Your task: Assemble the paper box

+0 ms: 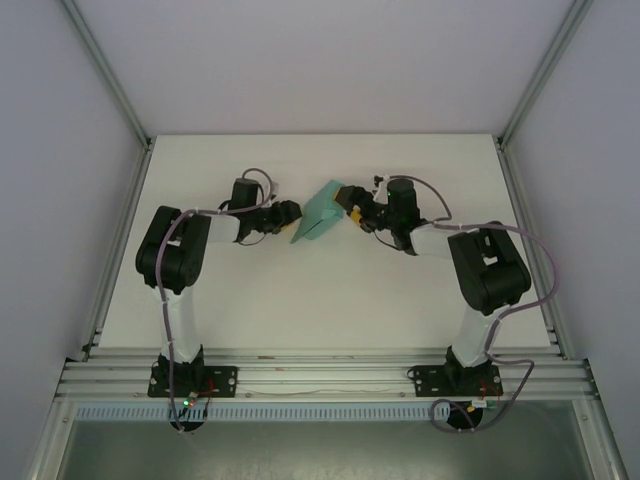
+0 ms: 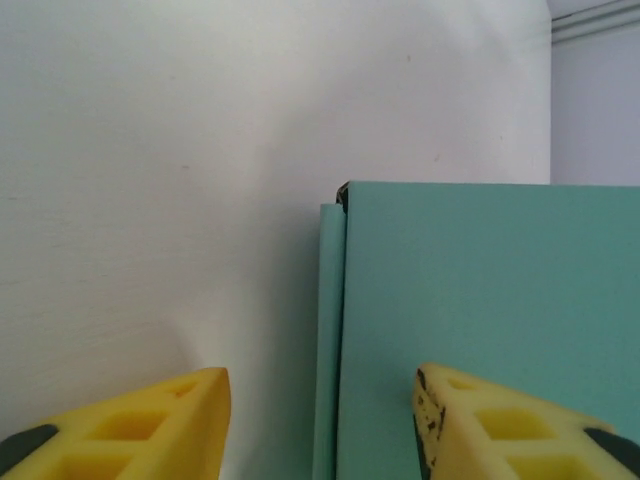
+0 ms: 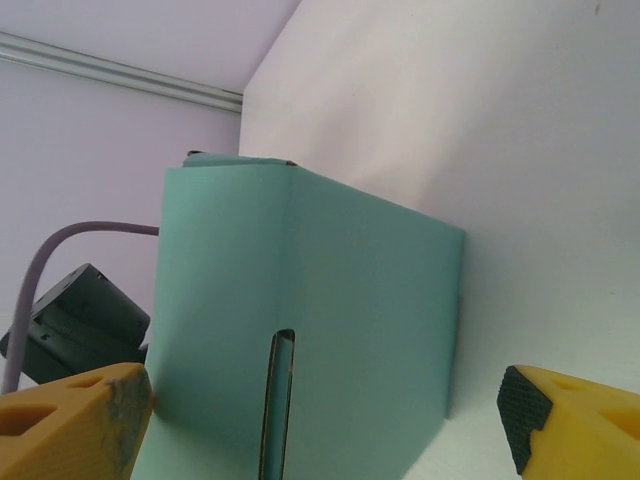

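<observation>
Box sits mid-worktop, squarely btwn the two arms. It looks tipped up on an edge, long axis diag from near-left to far-right.

L jaws part-open: the box's side edge sits in the gap, one pad over the teal face, the other clear w/ bare worktop beside it, so no clamp.

R jaws wide, straddling the box's full width. A gap shows at one pad, so prob not gripping. Slot in the face toward R.

Both arms abt equally near. R spans it, so closing R looks the shorter move; L would need to slide further onto the edge.
</observation>
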Tool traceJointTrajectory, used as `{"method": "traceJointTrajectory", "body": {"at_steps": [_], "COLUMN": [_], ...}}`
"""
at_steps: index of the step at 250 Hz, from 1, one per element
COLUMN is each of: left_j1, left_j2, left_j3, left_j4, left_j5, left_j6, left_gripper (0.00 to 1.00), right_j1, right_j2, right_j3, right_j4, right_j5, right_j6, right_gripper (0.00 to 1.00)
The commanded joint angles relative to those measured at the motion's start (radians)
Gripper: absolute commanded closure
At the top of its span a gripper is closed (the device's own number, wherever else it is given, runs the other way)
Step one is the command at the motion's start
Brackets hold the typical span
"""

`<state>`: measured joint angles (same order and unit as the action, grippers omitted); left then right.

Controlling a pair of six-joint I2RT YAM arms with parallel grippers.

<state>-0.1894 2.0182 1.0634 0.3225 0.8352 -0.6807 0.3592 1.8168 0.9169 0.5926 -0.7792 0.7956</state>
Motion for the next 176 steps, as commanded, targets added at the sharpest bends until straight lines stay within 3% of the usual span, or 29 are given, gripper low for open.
{"method": "traceJointTrajectory", "body": {"at_steps": [1,26,93,152,176], "left_j1": [-0.017,-0.034,-0.144,-0.165,-0.164], "left_j2": [-0.020,-0.013,0.036,0.039,0.021], "left_j3": [0.040,0.071,0.246,0.247,0.244], "left_j4": [-0.017,-0.010,-0.201,-0.255,-0.270], "left_j5": [0.025,0.037,0.017,-0.022,-0.040], "left_j6": [0.009,0.008,0.151,0.186,0.219], "left_gripper": [0.41,0.33,0.30,0.30,0.28], "right_j1": [-0.003,-0.002,-0.004,-0.004,-0.005], "right_j2": [-0.037,-0.032,-0.006,-0.045,-0.071], "right_j3": [-0.023,-0.020,-0.037,-0.048,-0.052], "right_j4": [0.056,0.068,0.163,-0.038,-0.110], "right_j5": [-0.018,-0.034,-0.041,0.036,0.061], "right_j6": [0.017,0.024,0.085,0.002,-0.027], "right_gripper": [0.10,0.10,0.10,0.35,0.38]}}
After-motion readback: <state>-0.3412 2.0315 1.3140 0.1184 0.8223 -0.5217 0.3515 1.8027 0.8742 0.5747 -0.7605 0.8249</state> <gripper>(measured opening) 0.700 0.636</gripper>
